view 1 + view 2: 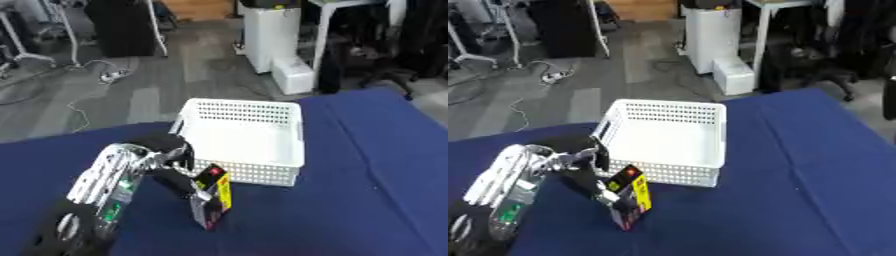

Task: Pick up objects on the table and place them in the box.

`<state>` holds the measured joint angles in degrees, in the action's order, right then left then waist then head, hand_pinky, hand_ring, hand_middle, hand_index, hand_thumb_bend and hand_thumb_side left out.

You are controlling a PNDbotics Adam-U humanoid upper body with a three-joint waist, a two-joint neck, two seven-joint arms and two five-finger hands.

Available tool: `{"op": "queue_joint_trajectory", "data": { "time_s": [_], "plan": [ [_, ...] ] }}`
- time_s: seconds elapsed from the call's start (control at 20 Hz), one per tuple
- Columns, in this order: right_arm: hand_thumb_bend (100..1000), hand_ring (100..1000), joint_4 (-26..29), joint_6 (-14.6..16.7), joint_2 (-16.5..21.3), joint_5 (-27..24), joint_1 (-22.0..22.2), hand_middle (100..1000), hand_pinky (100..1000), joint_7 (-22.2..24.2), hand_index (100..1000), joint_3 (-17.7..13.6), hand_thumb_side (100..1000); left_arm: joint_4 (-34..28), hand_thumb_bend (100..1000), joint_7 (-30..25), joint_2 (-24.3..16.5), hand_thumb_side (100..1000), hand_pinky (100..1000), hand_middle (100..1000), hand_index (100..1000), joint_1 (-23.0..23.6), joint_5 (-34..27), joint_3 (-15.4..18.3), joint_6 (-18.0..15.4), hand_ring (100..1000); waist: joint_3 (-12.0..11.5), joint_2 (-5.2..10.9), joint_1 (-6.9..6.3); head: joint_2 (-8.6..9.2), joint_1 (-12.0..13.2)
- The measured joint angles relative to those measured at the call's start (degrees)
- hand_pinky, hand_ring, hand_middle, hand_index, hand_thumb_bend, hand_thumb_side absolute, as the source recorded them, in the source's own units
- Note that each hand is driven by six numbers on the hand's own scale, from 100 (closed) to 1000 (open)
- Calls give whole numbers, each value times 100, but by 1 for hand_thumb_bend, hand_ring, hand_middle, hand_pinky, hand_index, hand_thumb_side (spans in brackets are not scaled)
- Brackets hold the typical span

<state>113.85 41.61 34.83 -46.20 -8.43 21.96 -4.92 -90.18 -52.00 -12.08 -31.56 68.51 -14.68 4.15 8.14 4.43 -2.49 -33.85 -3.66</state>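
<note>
Presently catalogued, lower left of the frame: one left hand (179,172), black with silver joints, borne on an arm entering from the lower left corner. Its fingers (199,196) are seen curled round one small upright carton, black with red and yellow panels (213,197); whether the carton's base rests on the table or is lifted just clear cannot be told. The carton is held just beside the near wall of the box, outside it.

One white perforated plastic box (262,172) is recorded at the centre of the frame, open-topped, with nothing made out inside it. It stands on one table covered in dark blue cloth (350,200).

Right hand: not shown in either view.

Hazards, as judged:
- The carton may be knocked against the near wall of the box if it is carried across without being raised above the rim; the light box could then be pushed along the cloth.
- The carton is gripped along one side and low, so it may be tipped or twisted out of the fingers during the lift.
- If released over the rim and not inside, it could be dropped back onto the table.

Count: hands in view, one; cartons, one; boxes, one; tables, one. No other loose object is made out on the cloth.
</note>
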Motion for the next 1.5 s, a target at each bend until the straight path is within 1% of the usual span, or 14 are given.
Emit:
{"op": "queue_joint_trajectory", "data": {
  "time_s": [0.15,0.65,1.15,1.5],
  "plan": [
    [100,277,0,-2,0,-14,-1,385,186,2,469,1,1000,102,931,3,0,778,219,613,679,-92,0,-1,-27,575,11,7,-5,15,17],
    [100,277,0,-25,0,-30,-7,385,186,25,469,3,1000,587,924,1,-1,771,232,614,681,-209,-5,-3,-115,585,25,8,-17,16,17],
    [100,277,0,-28,1,-63,-17,385,187,28,469,3,1000,801,913,2,7,769,234,617,686,-266,-10,-39,-213,578,39,8,-17,16,17],
    [100,277,0,-37,1,-68,-26,385,187,37,469,5,1000,838,913,0,149,763,232,623,694,-189,-110,-79,-251,569,52,7,-17,16,17]
  ]
}}
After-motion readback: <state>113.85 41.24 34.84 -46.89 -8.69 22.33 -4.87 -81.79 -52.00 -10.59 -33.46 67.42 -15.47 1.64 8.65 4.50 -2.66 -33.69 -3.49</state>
